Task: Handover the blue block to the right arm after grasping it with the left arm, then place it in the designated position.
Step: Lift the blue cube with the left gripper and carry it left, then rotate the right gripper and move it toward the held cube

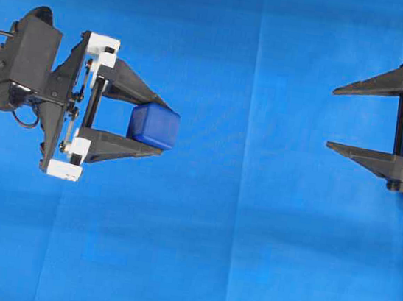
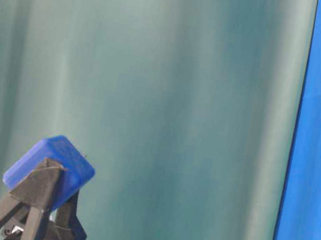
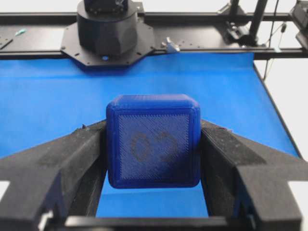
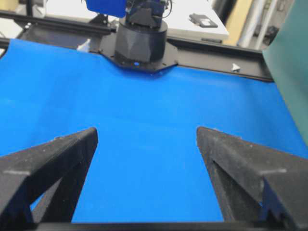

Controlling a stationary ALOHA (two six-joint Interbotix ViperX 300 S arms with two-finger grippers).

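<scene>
Blue block (image 3: 153, 140) fills my left wrist view, clamped between my two left fingers (image 3: 62, 168), one pad on each side face, a faint embossed mark on the face toward the lens. Block is off the blue cloth (image 3: 48, 101); cloth shows under its bottom edge. Overhead, left to right: my left gripper (image 1: 158, 128), white blocks at the finger bases, sits at left pointing right, block at the fingertips (image 1: 154, 126). Bare cloth across the middle. My right gripper (image 1: 332, 117) is at the far right edge, pointing left, fingers spread wide, nothing between them, well apart from the block. Table-level view: block (image 2: 50, 169) tilted, pinched at the finger tips, green backdrop (image 2: 171, 97) behind. Right wrist view: both right fingers (image 4: 53, 163) apart, only cloth between.
</scene>
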